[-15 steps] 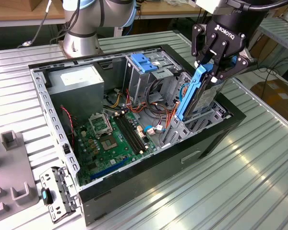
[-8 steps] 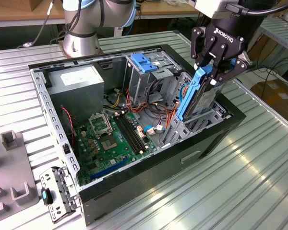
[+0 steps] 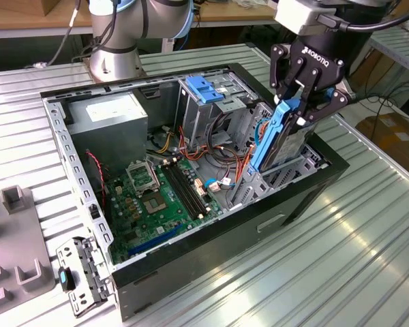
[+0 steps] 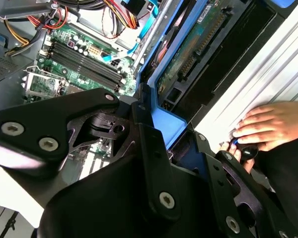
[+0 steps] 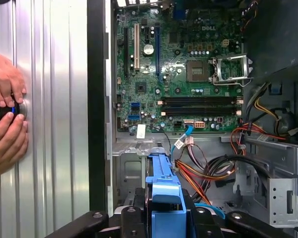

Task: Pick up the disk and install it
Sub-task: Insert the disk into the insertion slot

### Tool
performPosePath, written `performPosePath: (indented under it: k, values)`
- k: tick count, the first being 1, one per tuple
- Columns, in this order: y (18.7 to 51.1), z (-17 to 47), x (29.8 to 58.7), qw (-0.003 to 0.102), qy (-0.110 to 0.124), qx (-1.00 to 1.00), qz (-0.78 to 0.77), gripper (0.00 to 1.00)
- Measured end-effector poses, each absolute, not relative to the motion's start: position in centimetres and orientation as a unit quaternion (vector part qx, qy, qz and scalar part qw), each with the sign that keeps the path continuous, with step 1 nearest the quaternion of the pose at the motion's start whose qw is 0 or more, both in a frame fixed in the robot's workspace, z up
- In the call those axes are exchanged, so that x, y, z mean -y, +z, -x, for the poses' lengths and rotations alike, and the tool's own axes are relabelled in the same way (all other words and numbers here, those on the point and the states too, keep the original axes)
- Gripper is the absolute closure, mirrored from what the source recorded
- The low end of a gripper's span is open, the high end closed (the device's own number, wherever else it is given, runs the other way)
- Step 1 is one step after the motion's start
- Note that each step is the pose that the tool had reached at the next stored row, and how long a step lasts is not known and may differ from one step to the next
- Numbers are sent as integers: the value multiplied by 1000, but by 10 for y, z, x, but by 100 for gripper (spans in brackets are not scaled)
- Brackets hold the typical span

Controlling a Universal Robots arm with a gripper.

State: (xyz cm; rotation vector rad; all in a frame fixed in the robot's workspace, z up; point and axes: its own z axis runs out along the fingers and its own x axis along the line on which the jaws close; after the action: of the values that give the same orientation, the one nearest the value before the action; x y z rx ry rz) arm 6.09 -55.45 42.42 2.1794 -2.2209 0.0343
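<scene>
Holds the disk [image 3: 286,143] on edge in the clamped claw [image 3: 303,110], lower end at the drive bay [image 3: 290,174] by the tabletop's [image 3: 368,238] edge on the exterior view's right, presumably matching the slot.

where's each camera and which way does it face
Exterior view: off the arm, high, looking down into the case; arm base, gripper shut on the disk.
First wrist view: on the wrist, facing down on the motherboard; gripper links.
Second wrist view: on the wrist, slanted along the disk; gripper links.
Both wrist views share a hand beside the case.
</scene>
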Motion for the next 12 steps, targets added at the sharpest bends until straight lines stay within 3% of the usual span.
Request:
performPosePath:
  k: [12]
  values:
    - [410,-61,556,15,11,714,-700,63]
